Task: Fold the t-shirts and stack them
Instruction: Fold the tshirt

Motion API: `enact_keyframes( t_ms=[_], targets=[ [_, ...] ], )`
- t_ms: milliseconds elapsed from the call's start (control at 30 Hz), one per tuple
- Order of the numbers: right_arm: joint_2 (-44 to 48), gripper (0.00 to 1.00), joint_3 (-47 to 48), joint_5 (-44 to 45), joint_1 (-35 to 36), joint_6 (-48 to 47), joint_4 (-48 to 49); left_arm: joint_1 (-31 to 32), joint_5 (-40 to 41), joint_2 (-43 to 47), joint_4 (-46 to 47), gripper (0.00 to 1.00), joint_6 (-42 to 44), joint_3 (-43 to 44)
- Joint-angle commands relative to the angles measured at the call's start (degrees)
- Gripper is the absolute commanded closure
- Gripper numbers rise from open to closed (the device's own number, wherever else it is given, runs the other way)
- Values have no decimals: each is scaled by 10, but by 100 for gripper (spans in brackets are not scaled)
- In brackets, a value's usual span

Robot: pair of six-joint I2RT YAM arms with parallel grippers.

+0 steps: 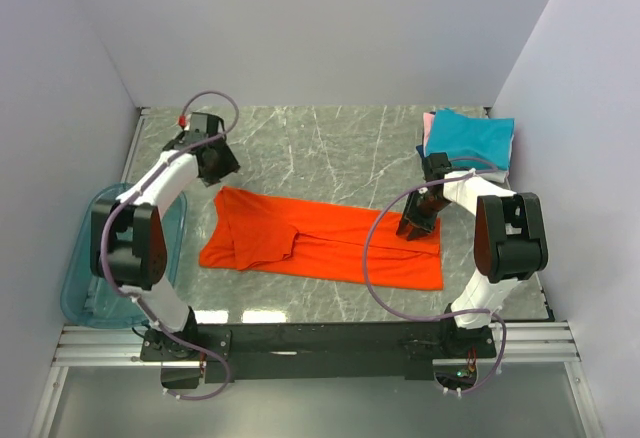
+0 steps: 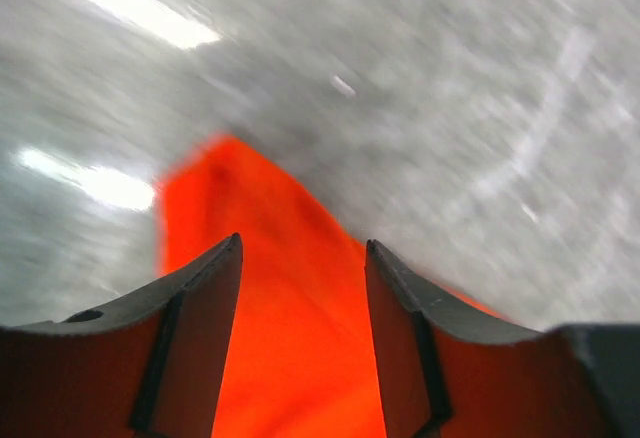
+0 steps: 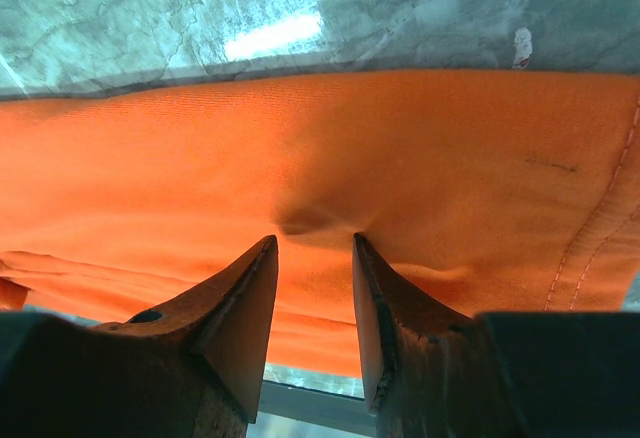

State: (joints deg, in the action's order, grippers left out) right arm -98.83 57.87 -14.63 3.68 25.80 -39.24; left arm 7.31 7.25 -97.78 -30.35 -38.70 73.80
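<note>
While the orange shirt (image 1: 320, 243) lies half-folded on the bench (image 1: 330, 148), left fingers (image 2: 190, 328) hover spread at its far-left corner, right fingers (image 3: 235, 308) dig in, grip unclear. Next, I'd guess: pinch, fold across.

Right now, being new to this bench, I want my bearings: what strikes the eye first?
The bright orange shirt spread across the middle of the table. The right gripper presses into its right end, the left gripper hovers over its far left corner. A teal-topped pile of folded shirts sits at the far right corner.
</note>
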Motion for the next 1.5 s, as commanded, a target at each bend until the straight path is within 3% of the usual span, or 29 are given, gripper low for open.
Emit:
enact_keyframes(
  t_ms=[0,200,400,667,967,1300,1467],
  targets=[
    [9,57,11,27,-3,-19,-18,38,-49,50,-4,41,-44,-43],
    [44,57,26,17,2,-23,-22,56,-138,83,36,39,-87,-138],
    [17,57,33,19,4,-29,-14,56,-176,44,51,39,-74,-165],
    [-28,57,15,30,8,-35,-9,54,-147,-38,45,38,-34,-143],
    [-46,58,0,22,17,-34,-26,35,-137,-150,14,38,42,-31],
    [-34,58,-25,25,76,-9,-45,35,-115,-332,-79,37,108,216],
    [-22,58,-48,9,127,22,-41,35,-120,-389,-98,36,124,300]
  ],
)
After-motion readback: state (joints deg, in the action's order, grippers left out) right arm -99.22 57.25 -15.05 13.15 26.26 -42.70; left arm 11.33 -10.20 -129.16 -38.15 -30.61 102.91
